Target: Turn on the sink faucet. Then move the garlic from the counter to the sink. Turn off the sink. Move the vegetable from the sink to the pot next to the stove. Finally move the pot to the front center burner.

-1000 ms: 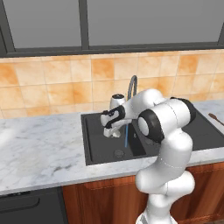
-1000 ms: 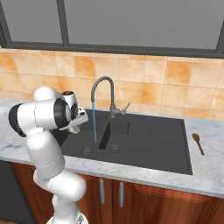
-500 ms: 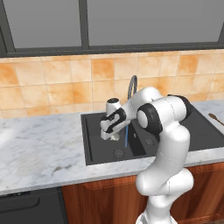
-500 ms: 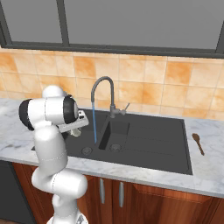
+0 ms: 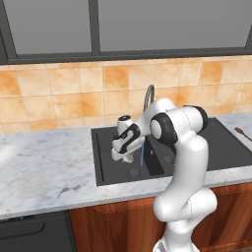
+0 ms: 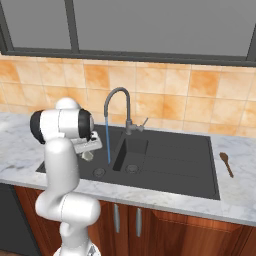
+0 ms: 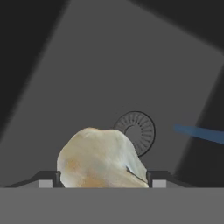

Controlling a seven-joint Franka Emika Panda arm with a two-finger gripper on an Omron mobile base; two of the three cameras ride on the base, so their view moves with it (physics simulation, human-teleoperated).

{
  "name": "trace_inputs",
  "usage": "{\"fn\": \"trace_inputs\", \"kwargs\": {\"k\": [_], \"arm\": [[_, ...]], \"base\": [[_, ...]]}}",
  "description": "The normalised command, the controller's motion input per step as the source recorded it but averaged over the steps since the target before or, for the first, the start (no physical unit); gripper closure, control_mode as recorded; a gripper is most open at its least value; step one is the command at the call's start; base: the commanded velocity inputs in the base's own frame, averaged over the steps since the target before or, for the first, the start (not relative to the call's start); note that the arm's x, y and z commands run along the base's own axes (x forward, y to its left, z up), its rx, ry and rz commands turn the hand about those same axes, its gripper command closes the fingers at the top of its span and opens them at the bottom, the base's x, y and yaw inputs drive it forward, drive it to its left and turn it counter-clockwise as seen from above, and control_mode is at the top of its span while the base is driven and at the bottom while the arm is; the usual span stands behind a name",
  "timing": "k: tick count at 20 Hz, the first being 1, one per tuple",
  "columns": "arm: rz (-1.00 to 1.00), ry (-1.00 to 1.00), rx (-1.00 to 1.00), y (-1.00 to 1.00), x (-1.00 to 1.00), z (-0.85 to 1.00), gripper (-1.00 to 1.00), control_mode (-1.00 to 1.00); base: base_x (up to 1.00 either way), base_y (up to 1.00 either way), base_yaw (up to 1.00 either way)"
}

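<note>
My gripper (image 5: 123,155) hangs low over the left bowl of the black sink (image 5: 105,173), shut on the garlic (image 7: 100,159), a lumpy cream bulb held between the two fingertips (image 7: 47,180). In the right base view the garlic (image 6: 88,155) shows just under the gripper (image 6: 89,151), near the sink (image 6: 170,161) floor. A round drain (image 7: 137,127) lies beyond the bulb. The faucet (image 5: 147,96) (image 6: 116,98) runs, with a thin blue stream (image 6: 107,145) falling to the right of the gripper. The pot and the stove are out of view.
White marble counter (image 5: 44,167) stretches left of the sink. A wooden spoon (image 6: 226,163) lies on the counter to the right of the basin. The faucet's lever (image 6: 143,122) sticks out at its base. Tiled wall and window stand behind.
The hand has dropped lower into the left bowl, still carrying the garlic.
</note>
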Motion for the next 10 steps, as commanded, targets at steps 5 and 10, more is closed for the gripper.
{"fn": "trace_inputs", "kwargs": {"k": [5,10], "arm": [[-0.08,0.02,-0.02,0.0,0.23,-0.36,1.0,-1.0],[-0.1,0.0,-0.04,0.0,0.22,-0.39,1.0,-1.0]], "base": [[0.0,0.0,0.0],[0.0,0.0,0.0]]}}
